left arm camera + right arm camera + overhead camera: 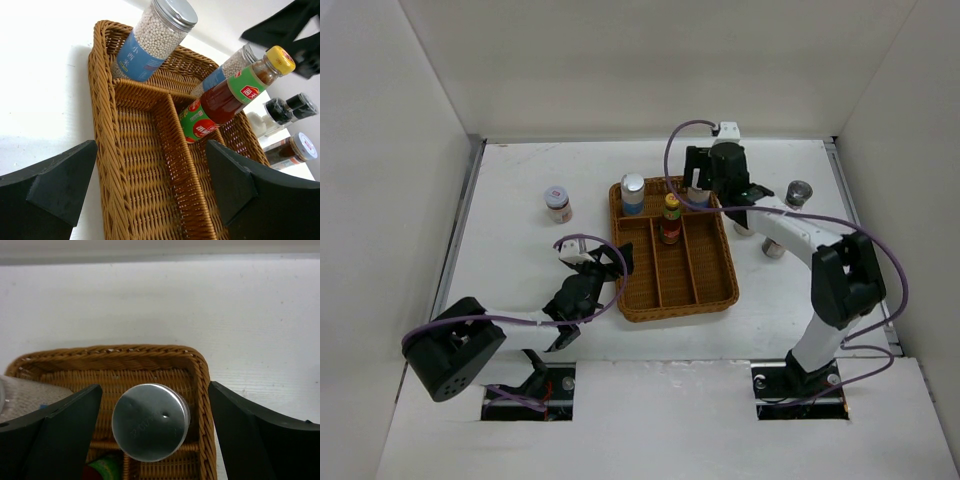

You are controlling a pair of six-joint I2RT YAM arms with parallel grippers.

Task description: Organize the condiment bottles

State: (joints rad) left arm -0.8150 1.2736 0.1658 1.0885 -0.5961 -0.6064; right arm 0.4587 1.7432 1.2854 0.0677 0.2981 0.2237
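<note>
Beside the near-left edge of the wicker tray [675,312], the left end effector [152,172] hovers with jaws spread wide, holding nothing. Inside, the yellow-capped sauce bottle [671,220] stands at the far end of the middle lane. Behind it, one silver-capped jar [633,194] sits left in the far cross compartment and a second jar [150,421] sits right, under the released right end effector [155,390], whose fingers stand clear of its cap. On the desk [510,250], a red-marked jar [558,203] stands left of the tray and a grey-capped bottle [798,193] right.
</note>
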